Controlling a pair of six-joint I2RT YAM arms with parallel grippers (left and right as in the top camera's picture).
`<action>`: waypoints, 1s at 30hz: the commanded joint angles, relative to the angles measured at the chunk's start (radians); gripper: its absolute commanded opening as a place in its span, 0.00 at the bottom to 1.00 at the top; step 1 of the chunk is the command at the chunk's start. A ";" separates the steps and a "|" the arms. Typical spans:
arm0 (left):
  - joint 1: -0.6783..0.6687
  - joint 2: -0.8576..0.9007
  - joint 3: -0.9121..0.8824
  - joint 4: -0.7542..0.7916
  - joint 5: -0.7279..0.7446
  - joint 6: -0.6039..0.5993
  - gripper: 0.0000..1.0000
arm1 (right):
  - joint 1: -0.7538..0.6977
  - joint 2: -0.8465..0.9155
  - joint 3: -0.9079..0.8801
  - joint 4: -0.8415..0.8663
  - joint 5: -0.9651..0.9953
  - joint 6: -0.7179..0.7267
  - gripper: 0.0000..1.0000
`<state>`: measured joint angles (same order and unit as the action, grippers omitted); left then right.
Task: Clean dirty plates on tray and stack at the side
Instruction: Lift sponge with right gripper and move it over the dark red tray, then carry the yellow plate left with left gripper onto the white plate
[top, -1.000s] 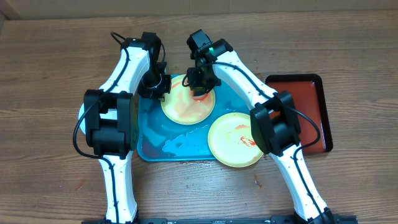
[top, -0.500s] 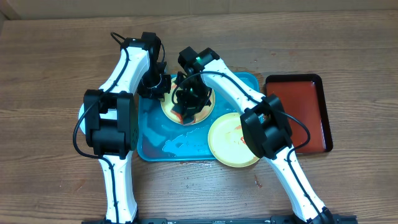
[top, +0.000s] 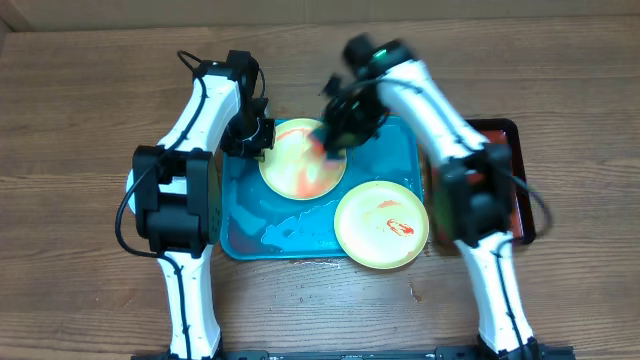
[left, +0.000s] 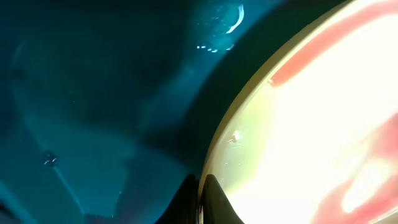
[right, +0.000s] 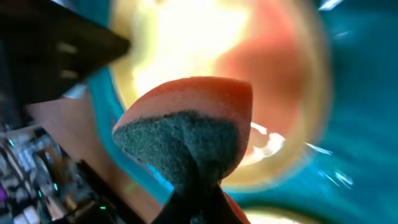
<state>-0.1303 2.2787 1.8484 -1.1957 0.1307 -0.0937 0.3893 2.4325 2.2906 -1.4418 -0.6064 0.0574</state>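
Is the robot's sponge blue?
No, the sponge in the right gripper is orange with a dark green scrubbing side.

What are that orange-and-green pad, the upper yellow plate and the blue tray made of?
The sponge looks like soft orange foam with a rough dark-green scouring face, fuzzy-textured. The plate seems plastic, smooth and glossy where wet. The tray is likely moulded plastic too, shiny, with rounded corners.

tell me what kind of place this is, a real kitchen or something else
Most likely a robotics lab bench staged for dishwashing, not a real kitchen: two robot arms at a wooden table, a wet turquoise tray holding sauce-smeared plates, and a sponge in the right gripper.
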 joint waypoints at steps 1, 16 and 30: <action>-0.001 -0.143 0.000 -0.002 -0.008 0.039 0.04 | -0.084 -0.169 0.014 -0.023 -0.019 -0.013 0.04; -0.036 -0.357 0.000 -0.128 -0.395 -0.102 0.04 | -0.327 -0.239 0.014 -0.172 0.225 -0.013 0.04; -0.211 -0.369 0.000 -0.319 -0.950 -0.459 0.04 | -0.347 -0.239 0.014 -0.169 0.251 -0.013 0.04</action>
<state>-0.3042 1.9461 1.8462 -1.5005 -0.6426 -0.4267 0.0448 2.2005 2.2940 -1.6127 -0.3614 0.0517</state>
